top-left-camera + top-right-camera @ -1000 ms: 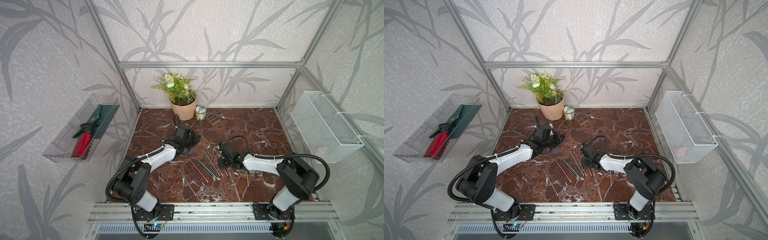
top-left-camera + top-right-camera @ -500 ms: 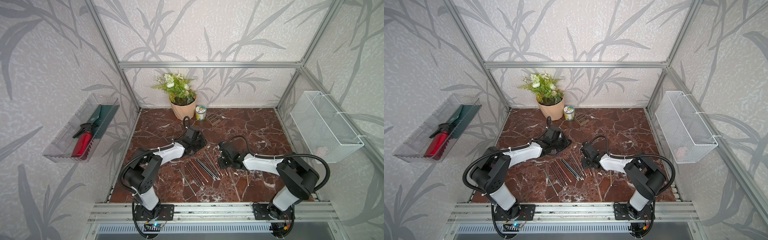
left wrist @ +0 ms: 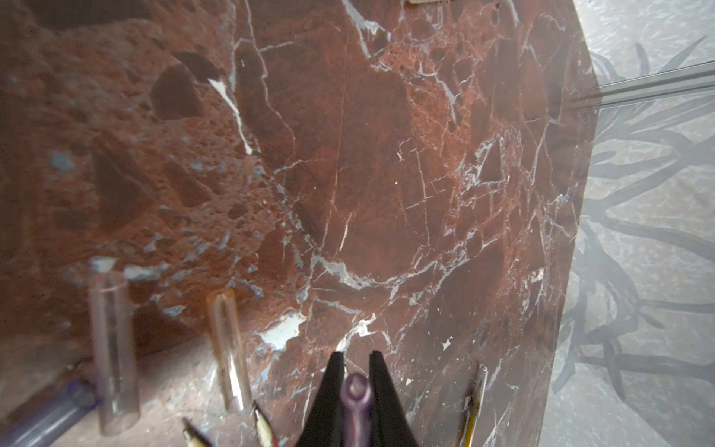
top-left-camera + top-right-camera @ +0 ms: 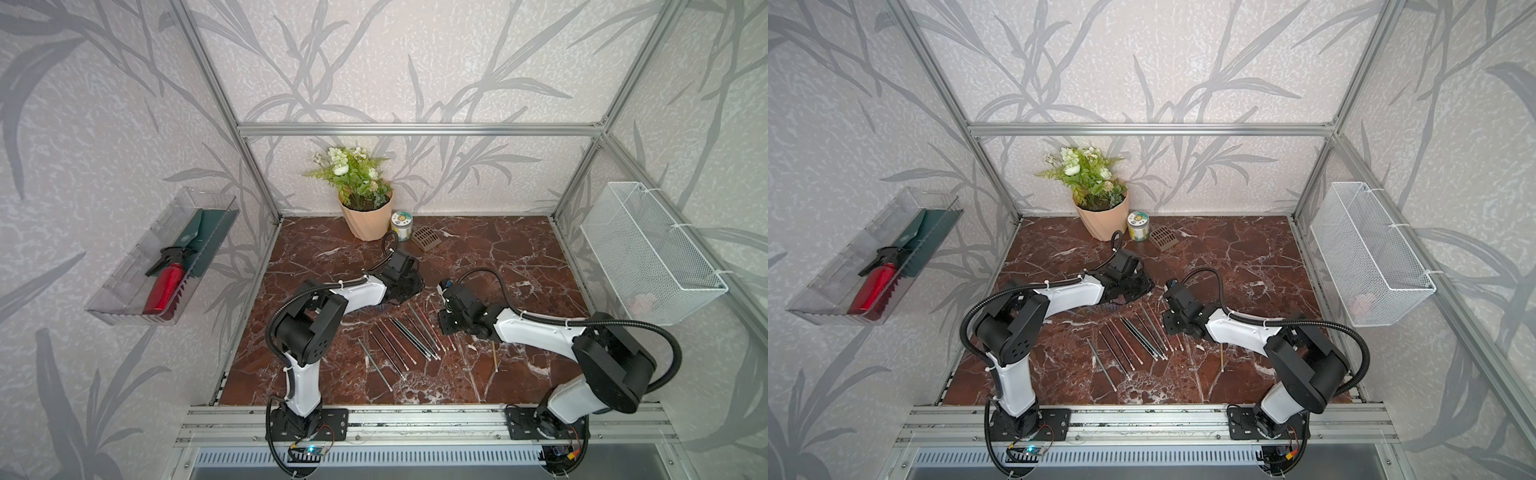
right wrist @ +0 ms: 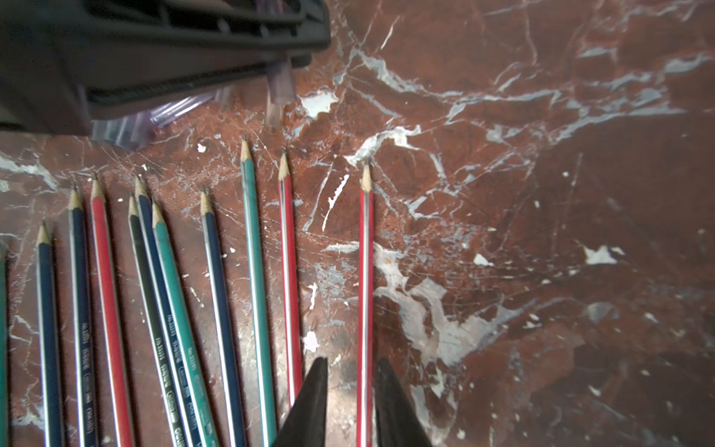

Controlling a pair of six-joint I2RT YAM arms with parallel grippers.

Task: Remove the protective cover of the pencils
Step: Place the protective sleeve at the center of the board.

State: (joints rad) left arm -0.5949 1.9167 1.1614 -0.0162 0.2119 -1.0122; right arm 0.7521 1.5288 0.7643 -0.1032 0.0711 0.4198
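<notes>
Several pencils (image 4: 399, 340) (image 4: 1133, 338) lie in a slanted row on the marble floor, and in the right wrist view their sharpened tips (image 5: 216, 271) are bare. My left gripper (image 3: 356, 354) (image 4: 409, 286) is shut on a purple protective cover (image 3: 356, 391), just past the pencil tips. Loose translucent covers (image 3: 112, 348) (image 5: 278, 93) lie on the floor around it. My right gripper (image 5: 352, 362) (image 4: 445, 328) stands slightly open astride a red pencil (image 5: 365, 271) that rests on the floor. A yellow pencil (image 4: 494, 357) lies apart on the right.
A potted plant (image 4: 368, 220), a small tin (image 4: 401, 224) and a brown grate (image 4: 426, 239) stand at the back. A wire basket (image 4: 648, 253) hangs on the right wall. On the left wall, a clear tray (image 4: 124, 299) holds a red bottle.
My left arm has swung right, bringing its gripper up to the pencil tips, close to the right gripper. The right arm has risen a little and its jaws have parted a little.
</notes>
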